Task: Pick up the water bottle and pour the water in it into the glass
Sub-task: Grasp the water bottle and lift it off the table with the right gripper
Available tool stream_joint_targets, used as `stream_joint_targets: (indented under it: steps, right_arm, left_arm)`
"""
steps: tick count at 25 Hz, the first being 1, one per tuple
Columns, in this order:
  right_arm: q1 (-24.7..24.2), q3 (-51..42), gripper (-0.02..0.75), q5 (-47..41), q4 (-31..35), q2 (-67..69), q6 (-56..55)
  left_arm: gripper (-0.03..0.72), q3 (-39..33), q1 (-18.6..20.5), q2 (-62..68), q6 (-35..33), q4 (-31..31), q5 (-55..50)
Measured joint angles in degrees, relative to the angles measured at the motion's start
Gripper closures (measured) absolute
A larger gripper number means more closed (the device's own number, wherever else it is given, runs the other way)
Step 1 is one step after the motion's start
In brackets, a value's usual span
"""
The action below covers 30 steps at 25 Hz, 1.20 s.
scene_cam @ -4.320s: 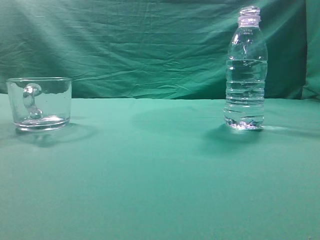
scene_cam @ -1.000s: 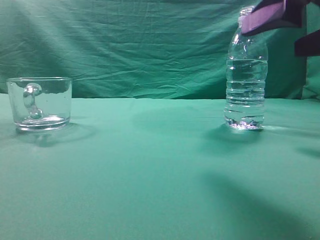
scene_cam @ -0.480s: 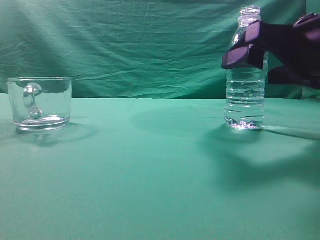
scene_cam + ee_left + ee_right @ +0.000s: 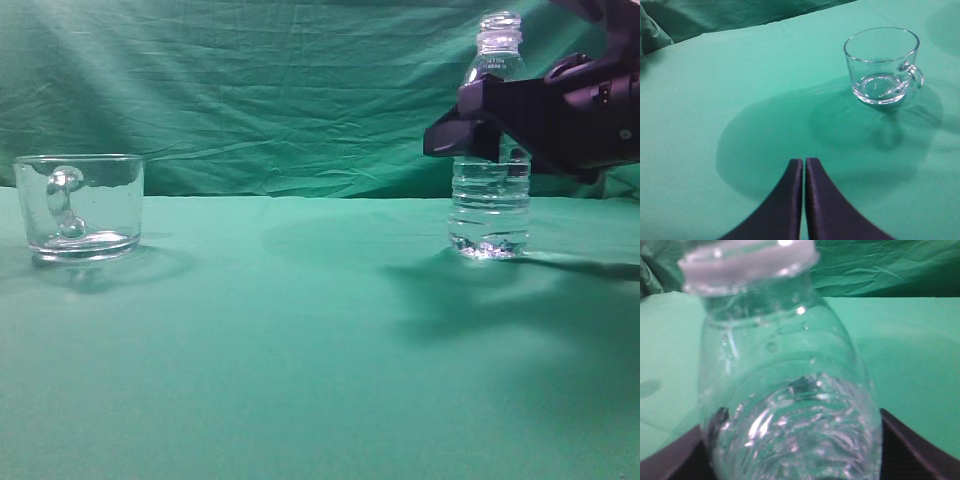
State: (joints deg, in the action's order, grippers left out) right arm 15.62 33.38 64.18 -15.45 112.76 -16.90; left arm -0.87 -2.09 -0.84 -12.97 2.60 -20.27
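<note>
The water bottle (image 4: 490, 212) stands upright on the green cloth at the right, uncapped and partly filled with water. It fills the right wrist view (image 4: 785, 365). My right gripper (image 4: 462, 128) is open at the bottle's upper body, with one dark finger on each side of it (image 4: 792, 452). The glass (image 4: 82, 205) is a clear mug with a loop handle. It stands empty at the far left and also shows in the left wrist view (image 4: 882, 65). My left gripper (image 4: 804, 164) is shut and empty, above the cloth short of the glass. It is outside the exterior view.
A green cloth (image 4: 300, 350) covers the table, and a wrinkled green backdrop (image 4: 280, 90) hangs behind it. A wide stretch of bare cloth lies between the glass and the bottle.
My right arm has come down from the upper right, and its fingers now straddle the bottle's upper body. The bottle and the glass have not moved.
</note>
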Motion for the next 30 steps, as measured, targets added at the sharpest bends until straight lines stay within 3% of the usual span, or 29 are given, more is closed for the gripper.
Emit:
stream_joint_targets:
  steps: [3, 10, 11, 15, 30]
  right_arm:
    - [0.0, 0.13, 0.246, 0.0, -0.02, 0.21, 0.39]
    - [0.0, 0.34, 0.239, -0.1, -0.11, 0.28, 0.87]
    - [0.0, 0.31, 0.289, -0.22, -0.11, 0.28, 1.01]
    - [0.0, 0.31, 0.343, -0.6, -0.24, 0.34, 1.1]
    - [0.0, 0.36, 0.333, -1.0, -0.36, 0.34, 1.1]
  left_arm:
    - [0.688, 0.0, 0.0, 0.0, 0.0, 0.0, 0.0]
    - [0.688, 0.0, 0.0, 0.0, 0.0, 0.0, 0.0]
    - [0.688, 0.0, 0.0, 0.0, 0.0, 0.0, 0.0]
    - [0.688, 0.0, 0.0, 0.0, 0.0, 0.0, 0.0]
    - [0.688, 0.0, 0.0, 0.0, 0.0, 0.0, 0.0]
